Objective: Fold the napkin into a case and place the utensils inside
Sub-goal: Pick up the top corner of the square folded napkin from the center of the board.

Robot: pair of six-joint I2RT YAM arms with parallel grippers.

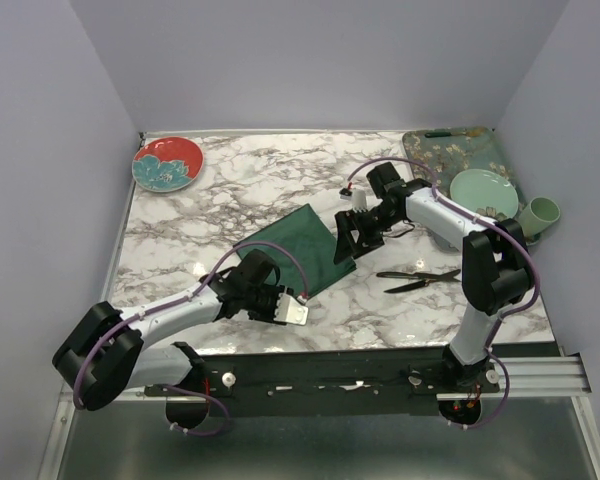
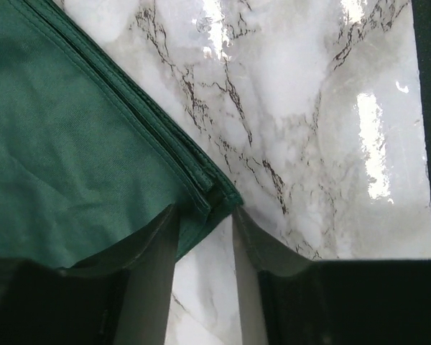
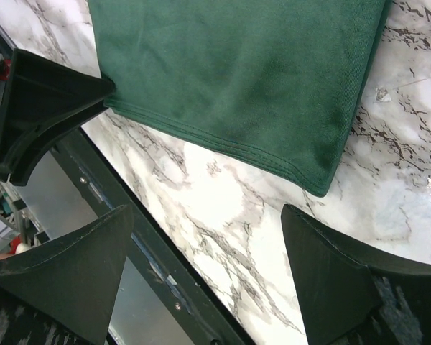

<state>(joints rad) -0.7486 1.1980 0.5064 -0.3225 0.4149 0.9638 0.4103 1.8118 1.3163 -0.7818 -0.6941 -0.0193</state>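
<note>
You have one dark green napkin (image 1: 298,243), two black utensils (image 1: 412,283), two plates, a red plate (image 1: 167,163) and a pale green plate (image 1: 483,192), one floral tray (image 1: 430,150) and one cup (image 1: 540,215) on the table (image 1: 260,180).

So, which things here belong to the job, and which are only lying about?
For the job: dark green napkin; black utensils.
Lying about: red floral plate; teal floral tray; pale green plate; green cup.
</note>
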